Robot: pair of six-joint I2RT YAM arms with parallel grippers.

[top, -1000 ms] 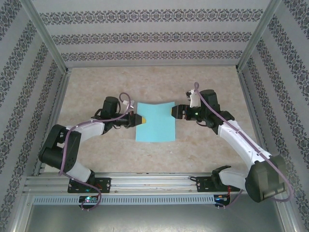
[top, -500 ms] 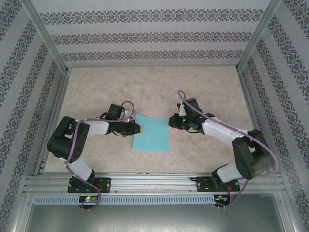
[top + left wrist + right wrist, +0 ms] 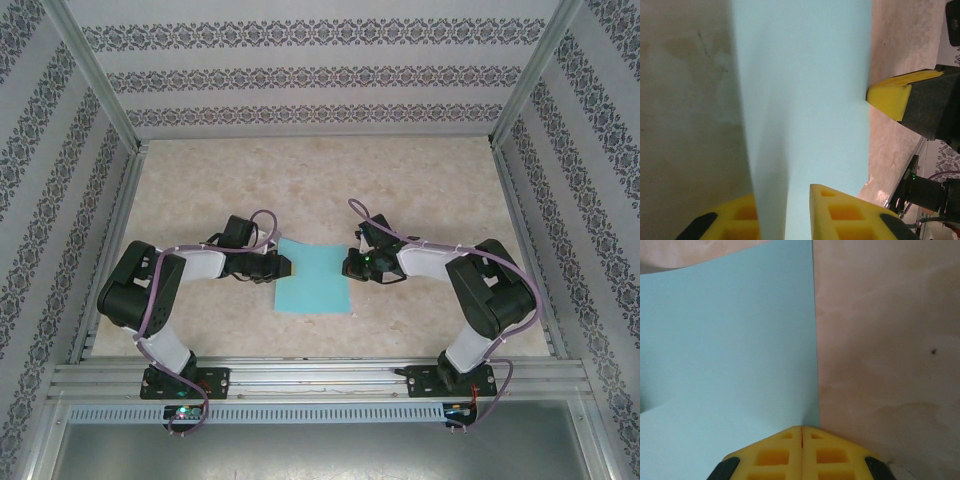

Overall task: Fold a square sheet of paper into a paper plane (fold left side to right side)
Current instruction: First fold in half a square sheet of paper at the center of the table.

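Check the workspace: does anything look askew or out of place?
The square sheet of paper is not flat: the wrist views show it bowed, with a shaded ridge, and from above it sits slightly askew on the table.

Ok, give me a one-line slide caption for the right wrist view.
Right tool, shut, pinches the turquoise square sheet of paper by its edge, beige table alongside.

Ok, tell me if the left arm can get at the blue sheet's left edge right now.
Probably yes: the left gripper straddles that edge of the square sheet of paper, jaws slightly apart, and nothing lies in the way.
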